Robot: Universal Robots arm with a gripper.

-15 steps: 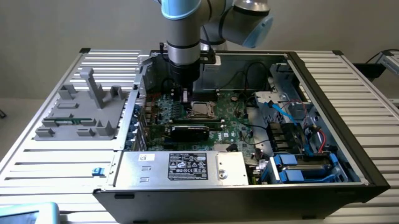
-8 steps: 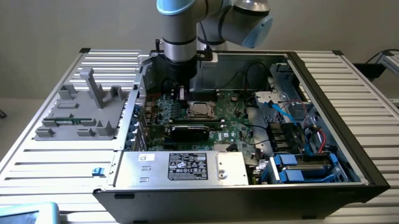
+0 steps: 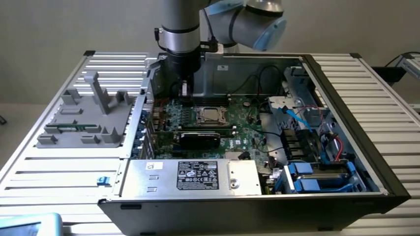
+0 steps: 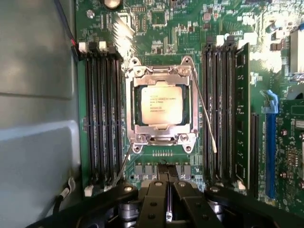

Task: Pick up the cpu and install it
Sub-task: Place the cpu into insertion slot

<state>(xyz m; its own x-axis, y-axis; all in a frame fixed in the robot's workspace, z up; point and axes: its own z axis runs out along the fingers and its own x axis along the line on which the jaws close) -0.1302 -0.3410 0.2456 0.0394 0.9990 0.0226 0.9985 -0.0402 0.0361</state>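
The cpu (image 4: 161,105), a square chip with a pale silver top and printed text, lies flat inside the metal-framed socket (image 4: 160,72) on the green motherboard. In the exterior view the cpu (image 3: 211,114) sits mid-board within the open computer case. My gripper (image 3: 184,90) hangs just above the board, to the exterior view's left of the socket and slightly behind it. In the wrist view the gripper (image 4: 167,213) shows its black fingers pressed together, shut, with nothing visible between them, a short way off the socket's edge and not touching the chip.
Black memory slots (image 4: 102,118) flank the socket, and a green memory stick (image 4: 242,109) stands in one. The case's grey wall (image 4: 38,95) is close by. A black card (image 3: 200,139), a labelled silver power supply (image 3: 196,176), blue drive bays (image 3: 315,178) and a grey fixture (image 3: 85,120) surround the board.
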